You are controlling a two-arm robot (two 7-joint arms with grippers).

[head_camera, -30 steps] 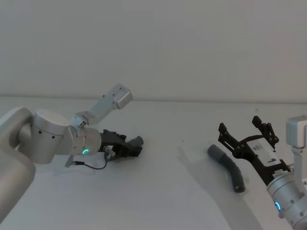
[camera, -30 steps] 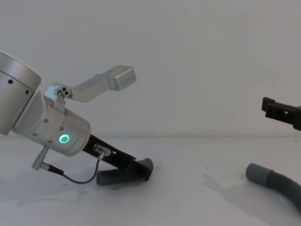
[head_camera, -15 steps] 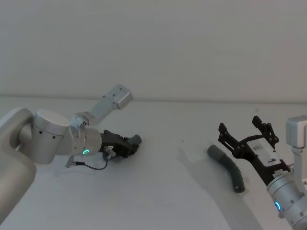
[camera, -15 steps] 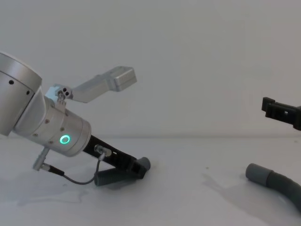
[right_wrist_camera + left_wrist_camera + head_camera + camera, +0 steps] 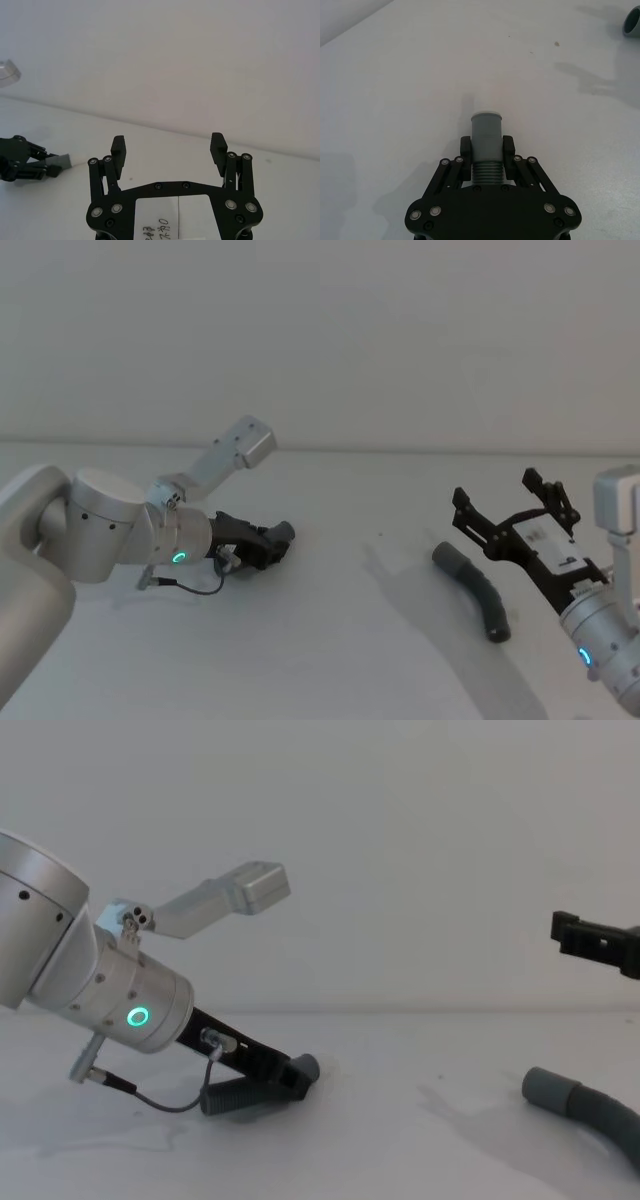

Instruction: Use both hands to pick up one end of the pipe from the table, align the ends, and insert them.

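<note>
The pipe (image 5: 580, 1105) lies in two pieces on the table (image 5: 340, 650). The left piece (image 5: 235, 1098) sits toward seven o'clock in the head view, clamped by the left gripper (image 5: 268, 545). The left wrist view shows the fingers (image 5: 465, 150) pinching the smooth cuff (image 5: 486, 129) just ahead of the ribs, while the chest view shows the ribbed length trailing back under the gripper. The curved piece (image 5: 476, 590) rests at four o'clock, untouched. At three o'clock the right gripper (image 5: 496, 490) hovers, jaws spread wide in the right wrist view
</note>
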